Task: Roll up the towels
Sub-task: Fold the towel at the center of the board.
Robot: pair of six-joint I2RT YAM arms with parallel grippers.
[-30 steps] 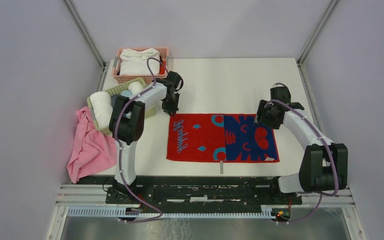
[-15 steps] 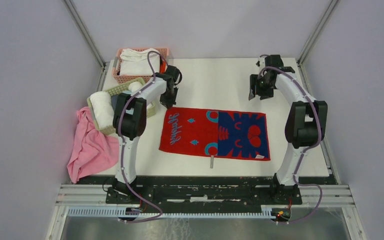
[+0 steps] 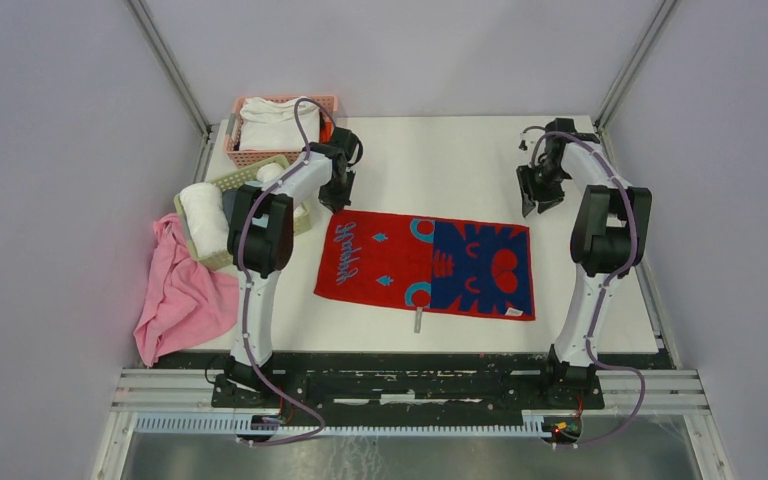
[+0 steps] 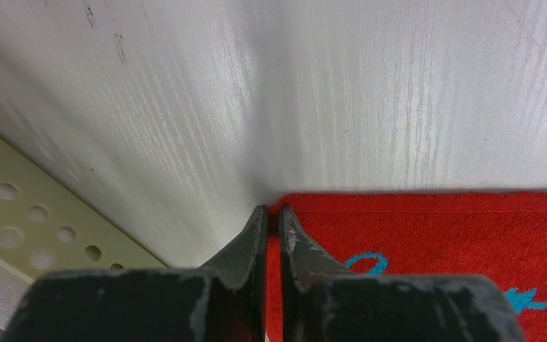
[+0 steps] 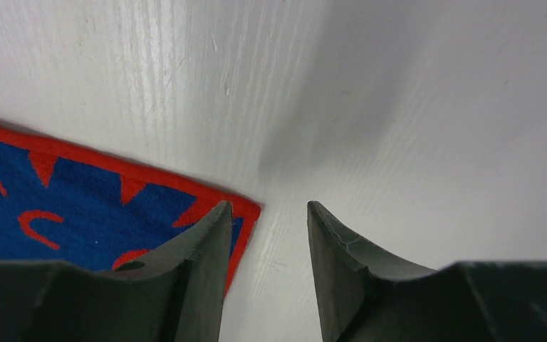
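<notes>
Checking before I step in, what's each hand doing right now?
Left hand: closed, pinching a corner of the red towel.
Right hand: open, holding nothing.

Soft, even light from above fills the top view, leaving only faint shadows on the white bench. In both wrist views its grain shines with streaky glare. A diffuse grey shadow spreads ahead of the left tool and the right tool.
</notes>
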